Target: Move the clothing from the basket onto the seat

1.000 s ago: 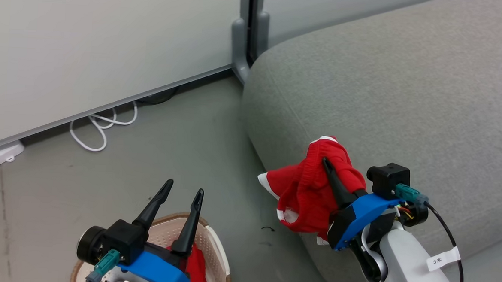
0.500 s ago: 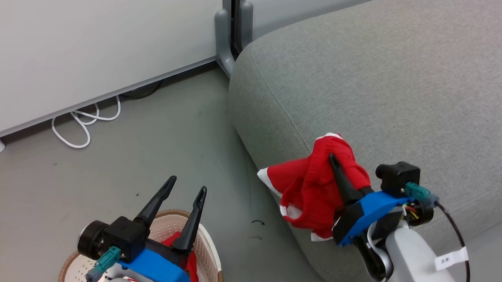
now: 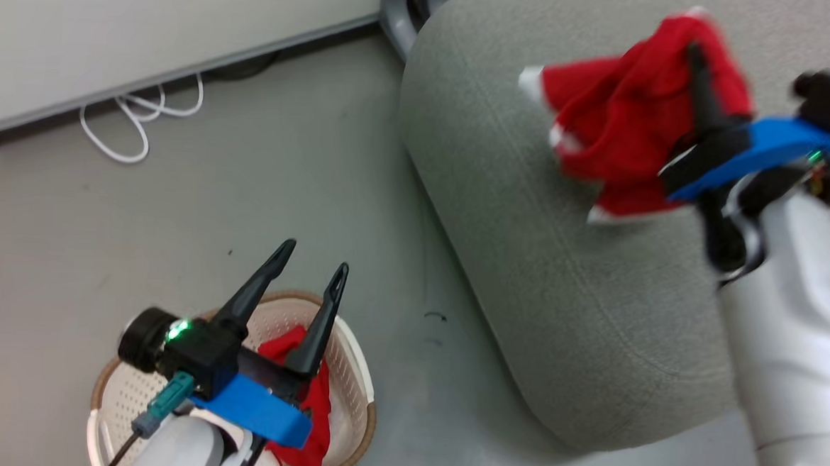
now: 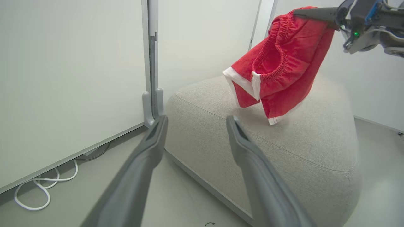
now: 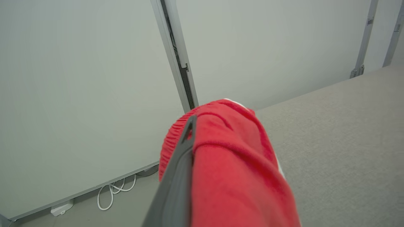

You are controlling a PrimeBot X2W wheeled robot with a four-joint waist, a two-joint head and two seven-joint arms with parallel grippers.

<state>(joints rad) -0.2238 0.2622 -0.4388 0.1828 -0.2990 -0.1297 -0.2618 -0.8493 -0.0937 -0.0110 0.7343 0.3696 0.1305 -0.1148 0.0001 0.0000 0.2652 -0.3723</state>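
Over the near end of the seat (image 3: 561, 283), head view: the right gripper (image 3: 697, 63) is closed on the red garment (image 3: 627, 123), which has white trim and hangs bunched above the cushion. This part of the frame is blurred. The left gripper (image 3: 313, 255) has its fingers spread and holds nothing, poised above the basket (image 3: 362, 401) on the floor (image 3: 211, 201) near the seat. A second garment (image 3: 310, 398), red, lies inside the basket.

Left wrist view: the red garment dangles by its elastic waistband, its lowest hem close over the cushion. Whether it touches cannot be told.

Right wrist view: one dark finger (image 5: 183, 164) lies against the waistband; the other is hidden under the cloth.

Step in hand, as judged: setting down the first garment, with one more to follow. To do it well, carry the garment well in from the rounded edge and lower it until the fabric rests on the seat. Then open wide and lift straight out so the waistband does not snag.

Surface: light-grey woven upholstery, broad and soft, unlikely to let cloth slide.

Room: smooth grey floor, pale wall panels (image 3: 149, 20) joined at a grey post (image 4: 151, 63), and a white cable (image 3: 136, 126) looped at the skirting.
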